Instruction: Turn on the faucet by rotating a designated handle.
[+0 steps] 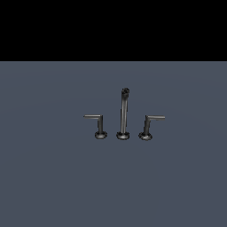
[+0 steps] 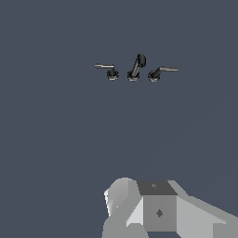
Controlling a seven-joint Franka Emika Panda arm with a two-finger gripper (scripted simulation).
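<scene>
Grey robot parts [image 2: 158,209] fill the near edge of the wrist view, pale blocks with one darker panel on them; they seem to belong to the arm's hand, but no fingers show, so I cannot tell if the gripper is spread or pressed together; in the exterior view the arm does not show at all; past those grey blocks lies a wide flat floor [image 1: 48,177] of dull blue-grey, plain all over; well away from the arm stands the faucet [image 1: 123,115], small and dark grey, made of three pieces in a row, each on its own little round foot; the middle piece is the spout [image 1: 124,111], tall and thin, higher than the other two, with a dark knob at its top; on the exterior view's left of the spout is the designated handle [image 1: 98,124], a lever with a post that stands straight up and a thin flat arm that sticks out sideways from the top, away from the spout; on the exterior view's right is the twin lever [image 1: 149,126], whose post leans a bit, and its arm also points away from the spout; the three feet sit close beside each other but do not touch; nothing is touching the designated handle; the wrist view shows the same three pieces far off, small and shiny; beyond the floor in the exterior view is a band of flat black [image 1: 113,29].
</scene>
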